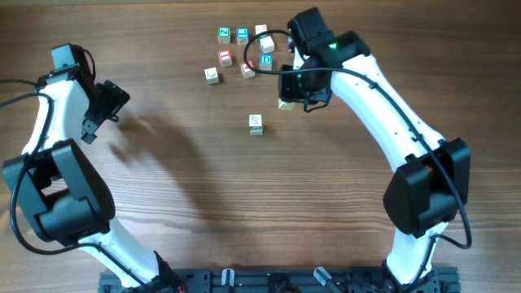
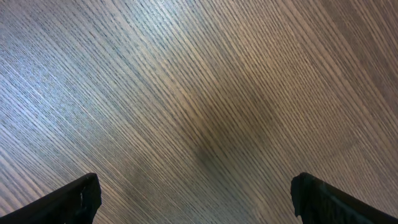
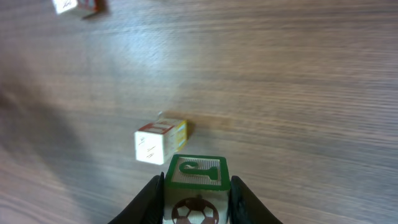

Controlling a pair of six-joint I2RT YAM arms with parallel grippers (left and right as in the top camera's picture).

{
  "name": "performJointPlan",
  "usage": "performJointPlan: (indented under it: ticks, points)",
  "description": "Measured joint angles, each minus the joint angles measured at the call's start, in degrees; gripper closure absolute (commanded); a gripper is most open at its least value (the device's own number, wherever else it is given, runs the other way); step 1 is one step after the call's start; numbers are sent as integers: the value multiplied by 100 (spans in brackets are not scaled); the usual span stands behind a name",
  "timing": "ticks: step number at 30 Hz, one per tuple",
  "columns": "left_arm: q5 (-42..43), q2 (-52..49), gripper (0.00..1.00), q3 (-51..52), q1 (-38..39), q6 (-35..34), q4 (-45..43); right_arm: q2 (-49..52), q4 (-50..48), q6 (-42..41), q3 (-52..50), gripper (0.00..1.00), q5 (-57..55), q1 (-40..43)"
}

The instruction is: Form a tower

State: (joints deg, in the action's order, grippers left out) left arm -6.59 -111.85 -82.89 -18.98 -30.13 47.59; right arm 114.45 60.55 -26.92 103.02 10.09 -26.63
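My right gripper (image 3: 196, 186) is shut on a white wooden cube (image 3: 195, 180) that has a green raised letter on top and a brown football on its near face. In the overhead view this cube (image 1: 285, 103) pokes out under the right gripper (image 1: 288, 99), well above the table. A lone white cube with a yellow side (image 3: 160, 142) lies a short way nearer me and left of it, at the table's middle (image 1: 256, 124). My left gripper (image 1: 102, 120) stands open far to the left over bare wood, its jaws (image 2: 196, 199) wide with nothing between them. No tower shows in any view.
Several loose letter cubes lie scattered at the back of the table, among them a green one (image 1: 224, 34), a blue one (image 1: 266, 59) and a red one (image 1: 225, 57). Two of them peek in at the right wrist view's top left (image 3: 92, 6).
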Motion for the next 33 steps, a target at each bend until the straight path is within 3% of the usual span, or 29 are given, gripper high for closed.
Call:
performJointPlan:
  ticks: [16, 33]
  points:
    - [0, 0, 0, 0, 0, 0, 0, 0, -444, -203, 0, 85, -437, -1130]
    - [0, 0, 0, 0, 0, 0, 0, 0, -645, -389, 0, 85, -632, -1207]
